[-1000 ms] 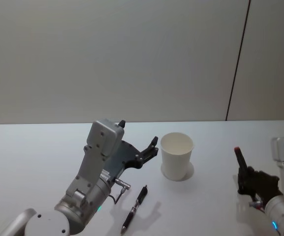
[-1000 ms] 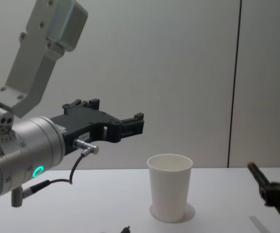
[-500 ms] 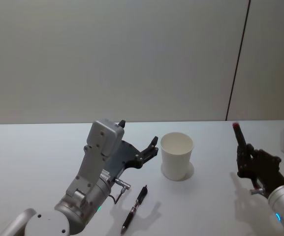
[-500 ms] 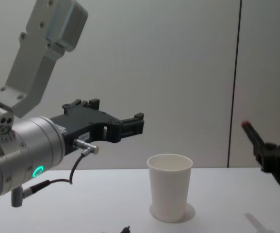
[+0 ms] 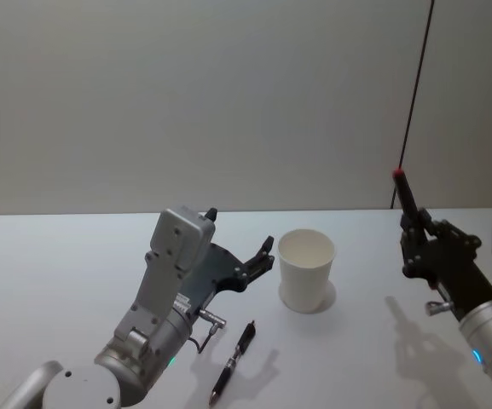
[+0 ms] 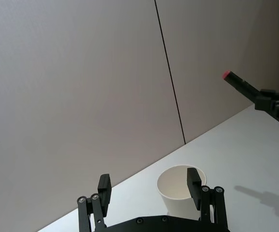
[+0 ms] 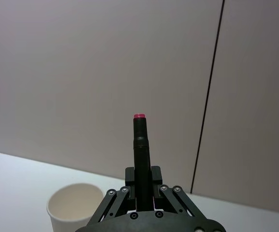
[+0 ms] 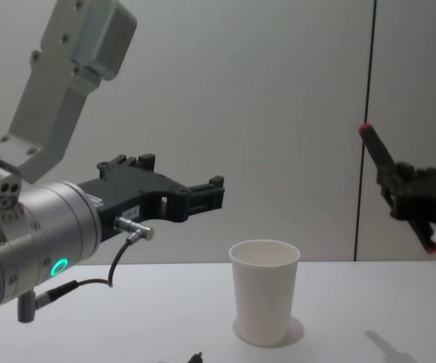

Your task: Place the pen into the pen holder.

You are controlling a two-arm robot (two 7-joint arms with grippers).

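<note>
on the white table [image 5: 49, 273], the left gripper [image 6: 149, 178] hangs idle, jaws wide apart, just left of the cup [image 5: 306, 271]. the right gripper [image 5: 414, 228] is clamped on the pen [image 5: 402, 192], held high, red end up, well right of the cup. a second pen [image 5: 233, 362] lies near the left gripper. carry the held pen over the rim, stand it plumb and lower it before you let go; a nudge could topple the light cup. the held pen's lower end sticks out below the grip.
</note>
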